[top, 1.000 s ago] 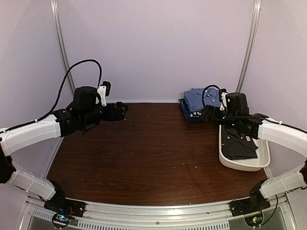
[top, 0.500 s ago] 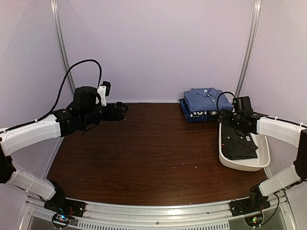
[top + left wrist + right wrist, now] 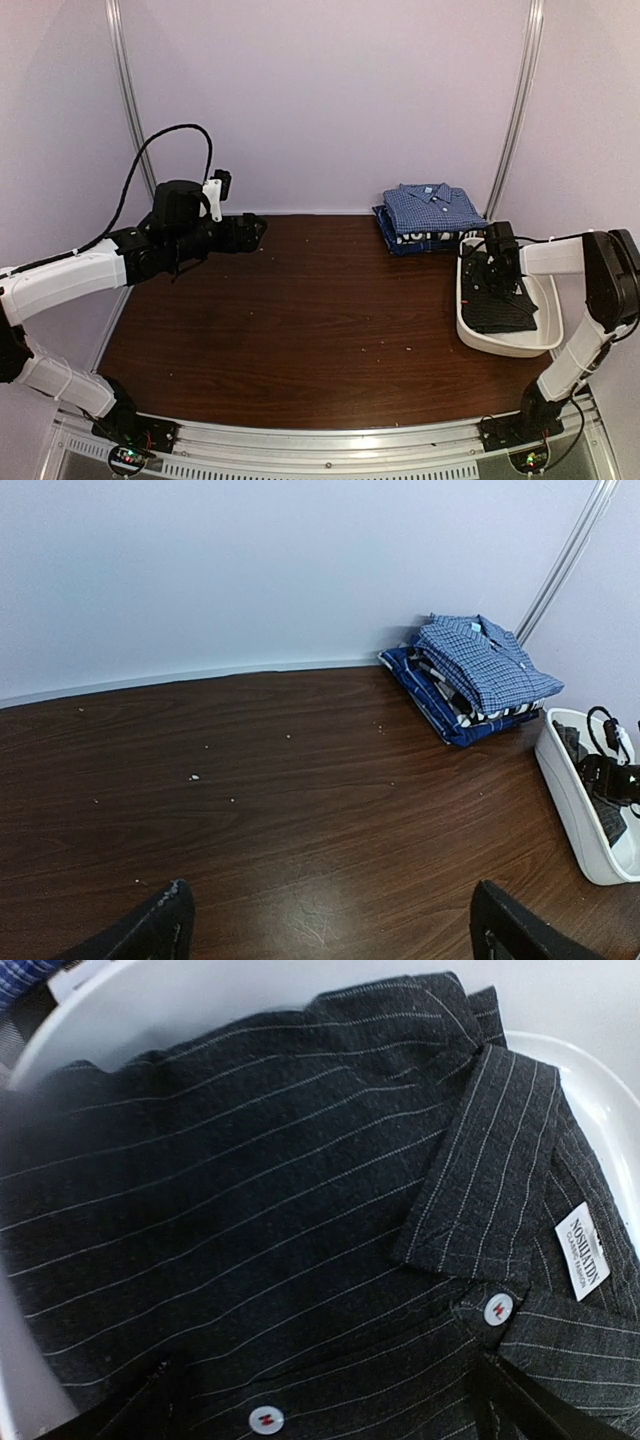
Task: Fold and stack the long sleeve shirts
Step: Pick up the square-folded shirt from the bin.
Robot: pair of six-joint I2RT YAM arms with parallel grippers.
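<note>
A dark charcoal pinstriped shirt (image 3: 503, 310) with white buttons lies crumpled in a white tub (image 3: 512, 349) at the right. My right gripper (image 3: 495, 276) is down in the tub, open, its fingers straddling the button placket (image 3: 330, 1410) just below the collar; nothing is gripped. A folded blue checked shirt (image 3: 432, 208) lies on a folded navy shirt with white lettering (image 3: 410, 241) at the back right; both also show in the left wrist view, checked (image 3: 485, 665) over navy (image 3: 438, 705). My left gripper (image 3: 256, 232) hovers open above bare table (image 3: 330, 935) at the back left.
The brown wooden table (image 3: 300, 320) carries a few small crumbs. Walls close the back and both sides, with metal rails in the corners. The tub (image 3: 572, 802) stands close to the right wall, just in front of the shirt stack.
My right arm has swung right and drawn back, lowering its gripper from beside the shirt stack into the tub over the charcoal shirt. The left arm has not moved.
</note>
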